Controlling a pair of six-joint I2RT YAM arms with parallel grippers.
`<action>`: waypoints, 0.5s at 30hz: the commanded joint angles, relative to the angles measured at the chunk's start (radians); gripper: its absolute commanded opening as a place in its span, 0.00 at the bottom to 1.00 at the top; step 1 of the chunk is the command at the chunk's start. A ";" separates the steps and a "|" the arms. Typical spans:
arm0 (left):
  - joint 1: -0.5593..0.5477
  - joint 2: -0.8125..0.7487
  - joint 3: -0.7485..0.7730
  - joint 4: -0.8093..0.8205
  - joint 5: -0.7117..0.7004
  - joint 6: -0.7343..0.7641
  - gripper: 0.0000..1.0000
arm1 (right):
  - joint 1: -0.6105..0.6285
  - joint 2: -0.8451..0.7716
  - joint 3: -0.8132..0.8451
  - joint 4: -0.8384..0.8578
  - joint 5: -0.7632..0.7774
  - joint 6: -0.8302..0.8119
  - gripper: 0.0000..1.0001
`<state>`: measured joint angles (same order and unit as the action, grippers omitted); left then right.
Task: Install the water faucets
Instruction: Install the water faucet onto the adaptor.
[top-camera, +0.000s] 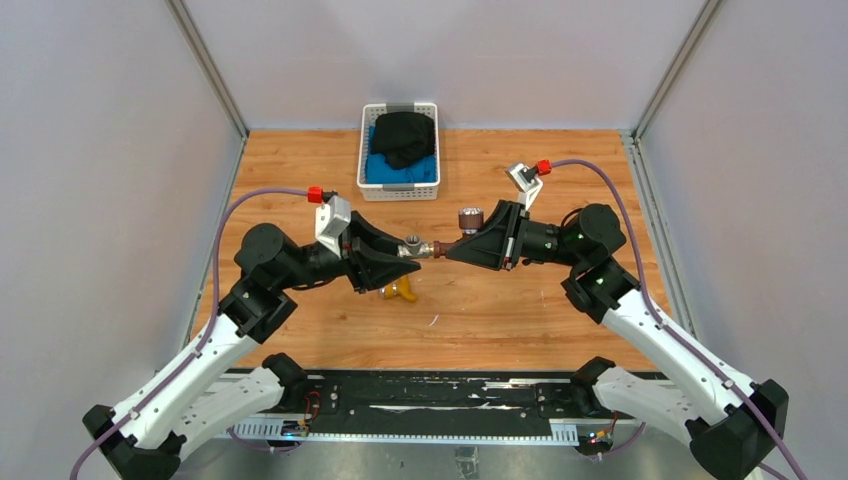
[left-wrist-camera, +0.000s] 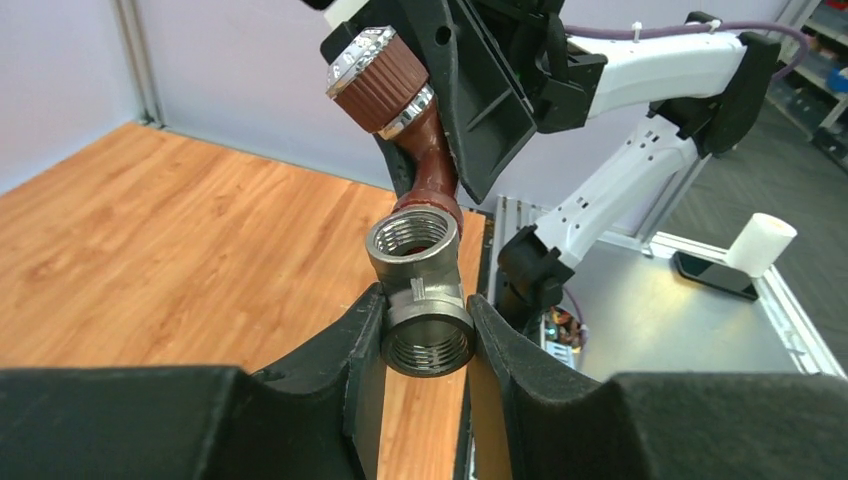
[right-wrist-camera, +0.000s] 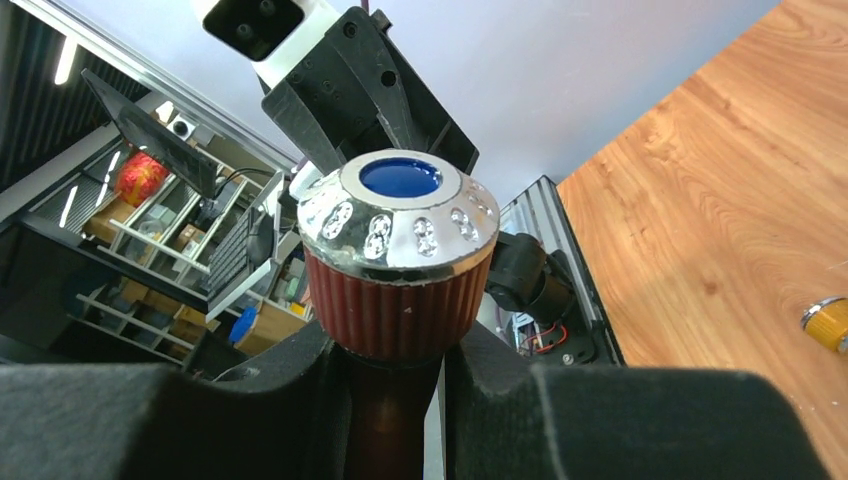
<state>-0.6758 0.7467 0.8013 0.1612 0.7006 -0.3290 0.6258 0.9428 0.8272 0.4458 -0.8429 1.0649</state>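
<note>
While the left gripper (top-camera: 400, 255) clamps the fitting (left-wrist-camera: 420, 290) and the right gripper (top-camera: 452, 250) clamps the brown faucet (left-wrist-camera: 428, 172), its stem meets the fitting's port midair, axis running between the arms; the yellow faucet (top-camera: 403, 291) lies beneath the left gripper

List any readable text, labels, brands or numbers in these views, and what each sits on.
No legible text in any view.
Reddish-brown faucet: the blue disc on its knob is plain, no lettering.
Grey fitting: no readable stamp on the faces that show.
Shelf clutter behind the right wrist view: any labels are too small and blurred to read.
</note>
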 joint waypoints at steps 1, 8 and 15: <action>-0.011 0.031 0.054 -0.049 0.080 -0.119 0.39 | -0.001 -0.013 -0.009 0.083 0.031 -0.075 0.00; -0.011 0.062 0.064 -0.049 0.039 -0.227 0.48 | -0.001 0.001 -0.026 0.161 0.050 -0.027 0.00; -0.011 0.057 -0.013 0.126 -0.014 -0.414 0.65 | 0.002 -0.012 0.006 0.056 0.078 -0.101 0.00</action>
<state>-0.6785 0.8276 0.8307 0.1574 0.7265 -0.6006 0.6262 0.9478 0.8051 0.5220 -0.7921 1.0252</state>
